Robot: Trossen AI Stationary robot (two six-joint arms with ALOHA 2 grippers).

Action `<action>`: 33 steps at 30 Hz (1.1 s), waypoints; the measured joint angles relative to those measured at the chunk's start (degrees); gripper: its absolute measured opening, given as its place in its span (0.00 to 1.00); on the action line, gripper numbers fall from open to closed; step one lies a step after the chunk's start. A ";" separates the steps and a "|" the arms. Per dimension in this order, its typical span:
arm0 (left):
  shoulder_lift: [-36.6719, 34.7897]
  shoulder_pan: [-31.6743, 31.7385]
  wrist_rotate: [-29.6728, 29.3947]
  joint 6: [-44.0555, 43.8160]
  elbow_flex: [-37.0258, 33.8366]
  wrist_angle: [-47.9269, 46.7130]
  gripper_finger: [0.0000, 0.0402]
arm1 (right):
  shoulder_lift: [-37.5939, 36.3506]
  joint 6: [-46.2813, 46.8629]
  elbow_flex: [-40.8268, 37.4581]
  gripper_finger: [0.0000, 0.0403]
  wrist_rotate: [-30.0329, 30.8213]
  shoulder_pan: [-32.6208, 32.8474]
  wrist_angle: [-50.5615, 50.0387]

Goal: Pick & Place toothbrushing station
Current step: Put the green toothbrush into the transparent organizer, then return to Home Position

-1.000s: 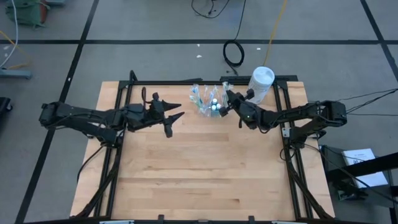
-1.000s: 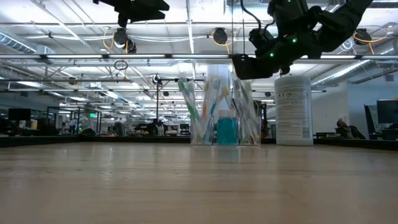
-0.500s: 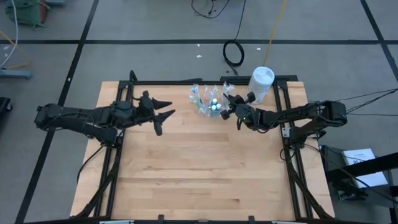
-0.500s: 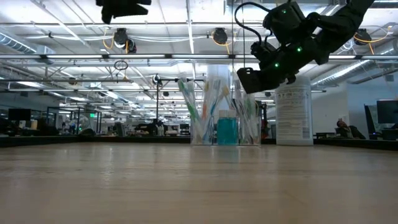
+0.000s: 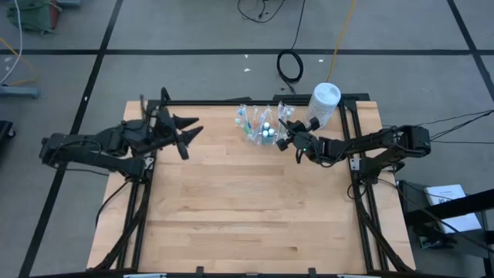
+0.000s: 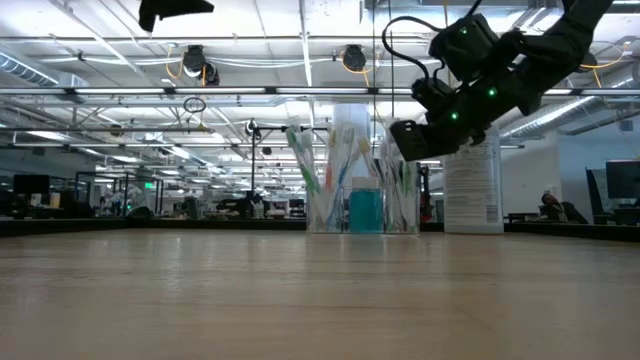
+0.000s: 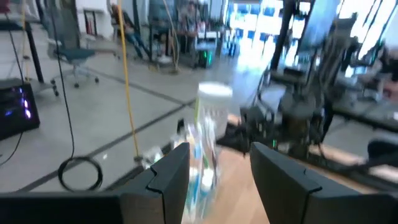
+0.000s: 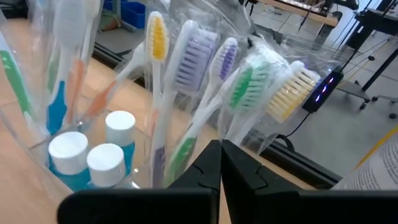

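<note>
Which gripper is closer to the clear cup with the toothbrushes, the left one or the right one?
The right. The right gripper, shut, sits just beside the clear cup on its right side. The left gripper, open, hangs well off to the cup's left.

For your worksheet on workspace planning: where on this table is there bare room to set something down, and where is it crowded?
Free: the wooden table in front of both arms. Crowded: the far edge, where the clear cup of toothbrushes, right gripper and white canister cluster.

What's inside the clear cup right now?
The clear cup holds wrapped toothbrushes standing bristles-up, with white-capped blue tubes at the bottom; three caps show. The shut right gripper hovers at its rim. The handles' lower ends are hidden.
</note>
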 joint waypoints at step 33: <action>-14.60 2.25 -3.39 -3.92 0.00 -14.09 0.43 | -24.20 -26.48 -0.64 0.25 -0.32 14.09 -2.47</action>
